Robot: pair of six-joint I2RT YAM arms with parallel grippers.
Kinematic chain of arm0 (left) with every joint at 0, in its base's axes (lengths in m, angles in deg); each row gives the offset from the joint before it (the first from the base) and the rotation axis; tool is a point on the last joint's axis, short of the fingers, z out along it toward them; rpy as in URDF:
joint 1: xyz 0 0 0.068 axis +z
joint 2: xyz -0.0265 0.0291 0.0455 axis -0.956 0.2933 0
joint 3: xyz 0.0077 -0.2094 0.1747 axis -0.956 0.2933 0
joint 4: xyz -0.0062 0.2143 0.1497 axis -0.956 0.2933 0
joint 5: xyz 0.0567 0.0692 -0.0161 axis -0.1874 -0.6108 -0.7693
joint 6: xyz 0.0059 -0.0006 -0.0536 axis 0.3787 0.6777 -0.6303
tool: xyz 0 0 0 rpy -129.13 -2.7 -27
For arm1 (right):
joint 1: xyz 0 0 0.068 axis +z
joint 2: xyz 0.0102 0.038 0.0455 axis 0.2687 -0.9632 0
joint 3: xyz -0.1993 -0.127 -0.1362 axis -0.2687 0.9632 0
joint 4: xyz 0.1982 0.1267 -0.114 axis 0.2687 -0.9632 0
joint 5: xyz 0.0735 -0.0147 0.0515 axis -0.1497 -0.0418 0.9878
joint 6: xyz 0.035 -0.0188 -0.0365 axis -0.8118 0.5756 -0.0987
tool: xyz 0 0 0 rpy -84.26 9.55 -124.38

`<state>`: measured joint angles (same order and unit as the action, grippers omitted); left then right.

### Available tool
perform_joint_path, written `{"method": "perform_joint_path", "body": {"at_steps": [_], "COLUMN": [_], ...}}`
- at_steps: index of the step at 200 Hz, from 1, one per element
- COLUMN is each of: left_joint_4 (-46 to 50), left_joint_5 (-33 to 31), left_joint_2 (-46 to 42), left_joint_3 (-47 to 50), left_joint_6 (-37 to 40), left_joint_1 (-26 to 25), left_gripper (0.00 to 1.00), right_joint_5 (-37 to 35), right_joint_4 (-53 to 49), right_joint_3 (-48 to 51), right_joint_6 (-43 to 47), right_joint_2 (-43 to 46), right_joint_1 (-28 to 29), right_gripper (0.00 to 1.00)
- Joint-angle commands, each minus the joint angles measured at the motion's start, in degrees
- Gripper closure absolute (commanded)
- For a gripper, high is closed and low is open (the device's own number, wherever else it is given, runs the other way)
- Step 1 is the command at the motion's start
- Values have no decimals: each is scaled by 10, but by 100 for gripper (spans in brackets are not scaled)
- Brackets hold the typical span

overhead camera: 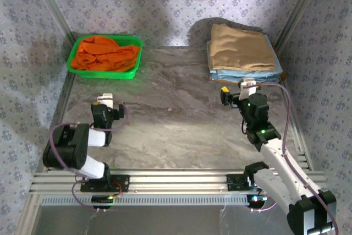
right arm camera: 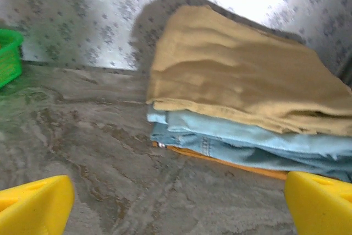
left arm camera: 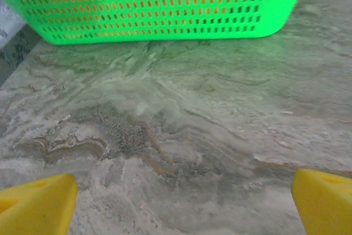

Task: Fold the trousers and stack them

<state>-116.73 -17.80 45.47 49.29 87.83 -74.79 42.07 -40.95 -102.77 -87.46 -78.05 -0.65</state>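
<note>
Fingers [right arm camera: 34, 206] on the right gape before trousers [right arm camera: 242, 75] atop blue garments [right arm camera: 247, 138]

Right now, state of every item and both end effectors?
trousers: folded, lying on the light blue garments.
light blue garments: folded, stacked beneath.
orange garment: crumpled in the green basket.
left end effector: open, empty.
right end effector: open, empty.
</note>
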Motion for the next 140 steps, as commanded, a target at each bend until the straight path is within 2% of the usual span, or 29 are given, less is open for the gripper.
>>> {"method": "perform_joint_path", "body": {"at_steps": [1, 12, 28, 64, 83, 114, 127, 140], "left_joint_4": [35, 43, 77, 76, 77, 78, 78, 78], "left_joint_5": [67, 93, 63, 59, 59, 56, 55, 55], "left_joint_2": [-6, 16, 11, 11, 11, 11, 11, 11], "left_joint_3": [-50, -77, -90, -88, -89, -90, -90, -90], "left_joint_6": [-17, -16, -43, -41, -41, -39, -38, -38], "left_joint_1": [15, 23, 35, 32, 32, 30, 29, 29], "left_gripper": [0, 0, 0, 0, 0, 0, 0, 0], "right_joint_5": [26, 31, 45, 56, 84, 76, 63, 53], "right_joint_4": [68, 80, 108, 148, 237, 334, 334, 406], "right_joint_3": [27, 36, 54, 74, 101, 132, 135, 156], "right_joint_6": [-30, -29, -24, 25, 16, -3, 3, 4], "right_joint_2": [-17, -36, -62, -129, -181, -269, -264, -295], "right_joint_1": [-30, -46, -73, -120, -148, -170, -170, -171], "right_gripper": [0, 0, 0, 0, 0, 0, 0, 0]}}
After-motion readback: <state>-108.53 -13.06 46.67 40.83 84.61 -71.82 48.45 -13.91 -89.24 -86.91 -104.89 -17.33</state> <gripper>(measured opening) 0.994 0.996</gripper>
